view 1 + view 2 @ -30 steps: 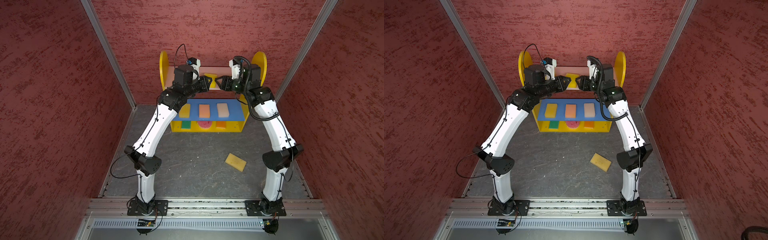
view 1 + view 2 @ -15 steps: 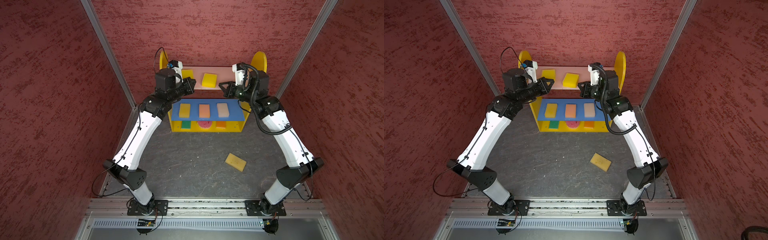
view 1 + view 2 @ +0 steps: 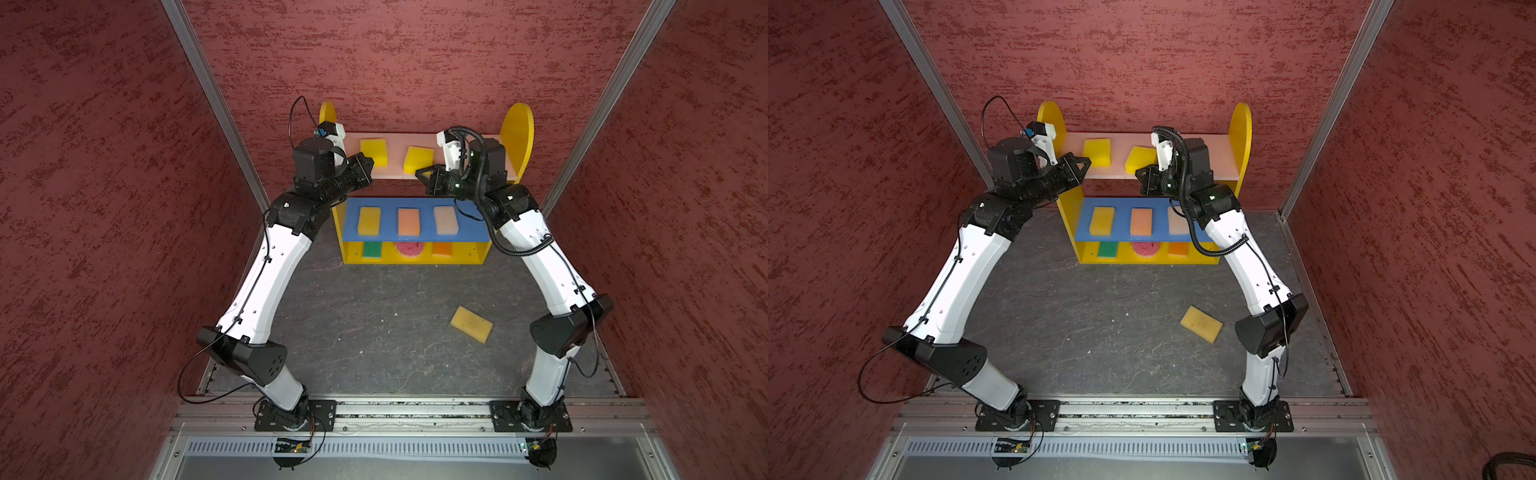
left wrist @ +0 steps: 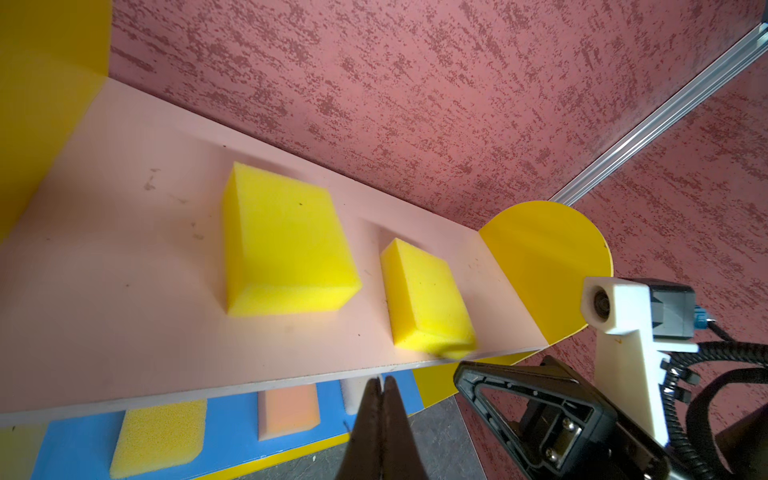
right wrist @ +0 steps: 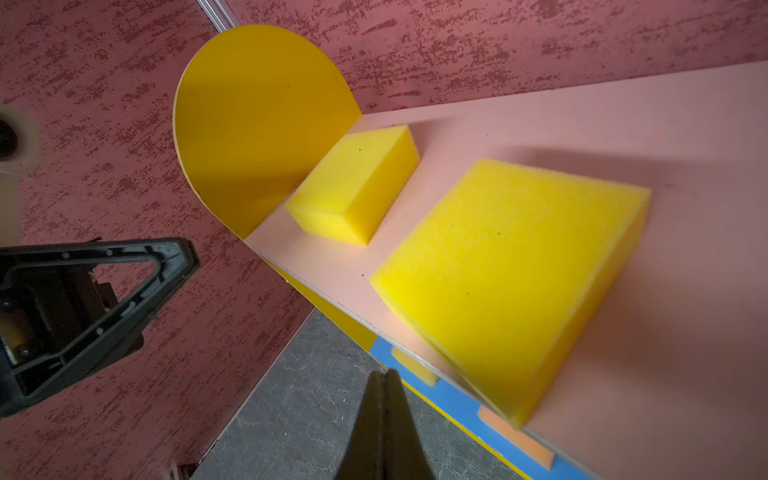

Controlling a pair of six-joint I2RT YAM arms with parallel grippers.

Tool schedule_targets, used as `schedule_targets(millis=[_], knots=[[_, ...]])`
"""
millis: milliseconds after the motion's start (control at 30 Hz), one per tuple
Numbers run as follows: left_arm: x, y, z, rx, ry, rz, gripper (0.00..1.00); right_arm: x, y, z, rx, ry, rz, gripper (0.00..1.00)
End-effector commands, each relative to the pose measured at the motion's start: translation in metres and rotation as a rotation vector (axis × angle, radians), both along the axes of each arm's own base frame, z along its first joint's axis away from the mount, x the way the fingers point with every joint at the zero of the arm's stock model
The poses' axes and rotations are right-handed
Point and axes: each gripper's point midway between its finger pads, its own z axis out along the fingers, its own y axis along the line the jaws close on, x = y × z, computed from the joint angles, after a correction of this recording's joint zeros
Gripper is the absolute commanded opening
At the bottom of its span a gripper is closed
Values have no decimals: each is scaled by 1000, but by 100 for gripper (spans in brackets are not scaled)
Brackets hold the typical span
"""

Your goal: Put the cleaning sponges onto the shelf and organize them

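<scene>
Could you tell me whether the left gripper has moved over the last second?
Yes. The left gripper has shifted left, from the skewed yellow sponge toward the shelf's left side panel.

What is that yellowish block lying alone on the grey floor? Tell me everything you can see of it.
The lone sponge is a golden-tan rectangular block, apparently soft foam. It lies flat on the grey floor, turned askew, well in front of the shelf, on the right arm's side. Only the floor touches it.
</scene>
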Motion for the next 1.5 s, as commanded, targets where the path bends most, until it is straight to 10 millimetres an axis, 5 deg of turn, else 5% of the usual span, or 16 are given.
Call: schedule_targets(millis=[0,867,1467], knots=[[7,-2,-5,-1,15,-8,2,3,-4,4,-31,-16,-24,0],[29,3,-34,-5,103,0,1,26,-33,-10,-75,3,-141,0],[27,3,-36,-9,107,-3,1,37,-20,-17,-41,26,-98,0]])
